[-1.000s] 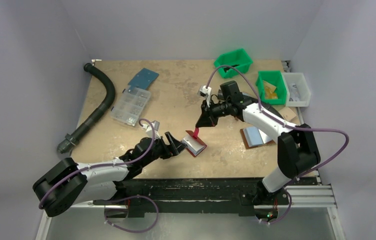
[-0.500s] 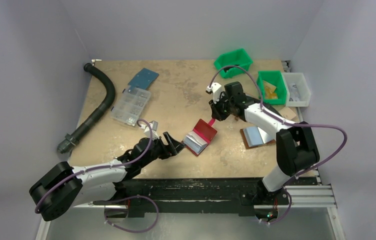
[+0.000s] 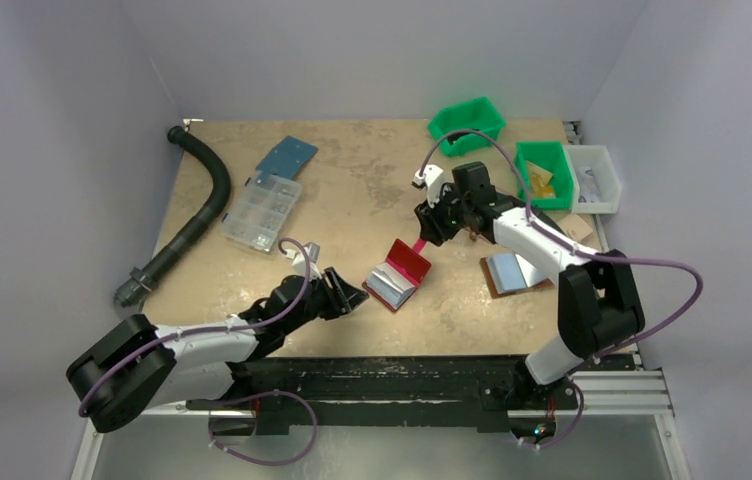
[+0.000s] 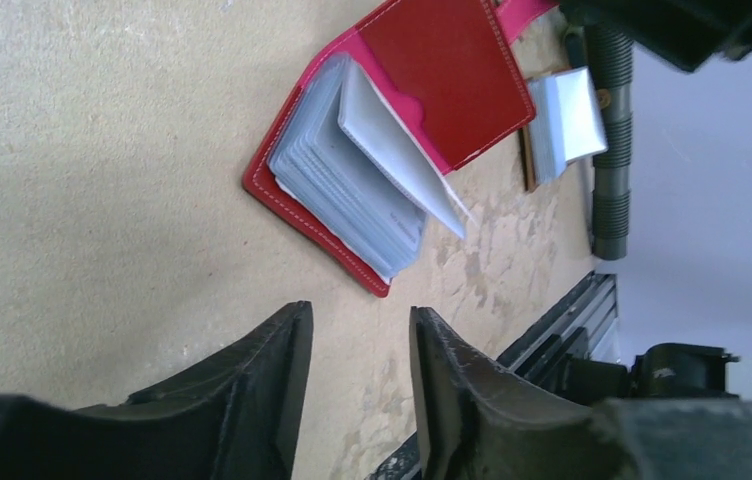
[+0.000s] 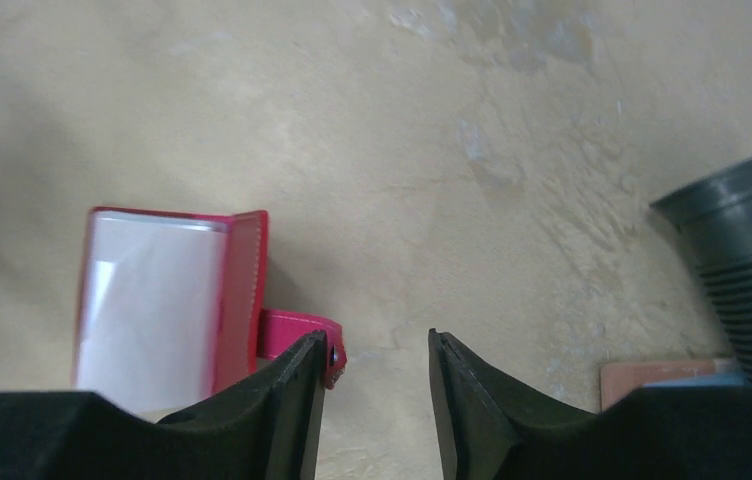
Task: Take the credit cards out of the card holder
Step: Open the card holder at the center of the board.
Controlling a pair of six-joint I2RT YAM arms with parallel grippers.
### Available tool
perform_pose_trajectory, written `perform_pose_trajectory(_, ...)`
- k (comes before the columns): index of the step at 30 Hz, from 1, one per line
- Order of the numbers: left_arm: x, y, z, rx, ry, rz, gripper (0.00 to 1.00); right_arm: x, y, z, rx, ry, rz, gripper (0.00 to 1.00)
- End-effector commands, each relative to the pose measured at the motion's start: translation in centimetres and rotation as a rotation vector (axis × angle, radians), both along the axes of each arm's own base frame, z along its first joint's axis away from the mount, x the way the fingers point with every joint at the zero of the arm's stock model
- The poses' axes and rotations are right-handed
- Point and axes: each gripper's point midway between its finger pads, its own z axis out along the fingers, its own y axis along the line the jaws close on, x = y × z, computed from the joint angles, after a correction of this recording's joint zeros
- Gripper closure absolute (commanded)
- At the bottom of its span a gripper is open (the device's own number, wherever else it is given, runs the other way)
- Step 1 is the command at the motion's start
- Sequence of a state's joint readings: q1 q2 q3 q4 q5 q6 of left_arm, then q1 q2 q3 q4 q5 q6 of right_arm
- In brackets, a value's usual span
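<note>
The card holder [image 3: 400, 274] lies open on the table, its red cover [image 4: 447, 75] raised and its stack of pale blue-grey pockets [image 4: 347, 185] fanned upward. The credit cards stay inside those pockets; I cannot tell them apart from the sleeves. My left gripper [image 4: 357, 315] hovers just short of the holder's near corner, open, with only bare table between its fingers. My right gripper [image 5: 377, 345] is at the far side, open, with the bright red tab [image 5: 292, 333] just beside its left fingertip and nothing between its fingers.
A brown folder with a pale blue inside [image 3: 512, 272] lies right of the holder. Two green bins [image 3: 542, 170] and a white bin [image 3: 594, 178] stand at the back right. A clear compartment box [image 3: 262, 212], a blue plate [image 3: 287, 157] and a black corrugated hose [image 3: 202, 195] are on the left.
The right gripper swung the cover open by the red tab, then opened and let the tab go. The holder now lies open with its cover raised. The left jaws have narrowed by about half.
</note>
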State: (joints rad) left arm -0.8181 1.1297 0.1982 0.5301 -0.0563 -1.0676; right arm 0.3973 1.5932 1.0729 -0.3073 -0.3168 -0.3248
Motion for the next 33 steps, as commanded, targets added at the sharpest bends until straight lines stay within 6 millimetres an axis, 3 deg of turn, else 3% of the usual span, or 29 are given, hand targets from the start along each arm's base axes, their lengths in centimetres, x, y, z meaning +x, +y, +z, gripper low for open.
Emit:
perform_pose_trajectory(1, 0.6, -1.5, 1.4, -0.066, -0.031, -0.033, 0.68, -2.5, 3.0, 4.0, 0.161, -0.027, 0.196, 0.50)
perform_pose_trajectory(4, 0.9, -2.6, 1.4, -0.062, -0.027, -0.069, 0.84, -3.1, 3.6, 4.0, 0.191, -0.002, 0.227, 0.51)
perform_pose_trajectory(8, 1.8, -4.5, 1.4, -0.049, -0.025, -0.116, 0.92, -3.0, 3.5, 3.5, 0.181, 0.012, 0.220, 0.52)
perform_pose_trajectory(18, 3.4, -8.2, -0.3, -0.047, 0.018, -0.191, 0.92, -3.5, 3.8, 4.0, 0.203, 0.020, 0.246, 0.53)
perform_pose_trajectory(23, 4.4, -9.5, 0.0, -0.059, 0.013, -0.205, 0.91, -4.0, 4.0, 4.8, 0.218, 0.004, 0.272, 0.52)
perform_pose_trajectory(27, 5.3, -10.3, 1.1, -0.067, -0.015, -0.204, 0.90, -4.4, 4.0, 5.5, 0.223, -0.017, 0.306, 0.49)
perform_pose_trajectory(33, 6.4, -10.9, 0.3, -0.037, -0.003, -0.197, 0.88, -6.1, 4.4, 6.8, 0.251, -0.053, 0.411, 0.41)
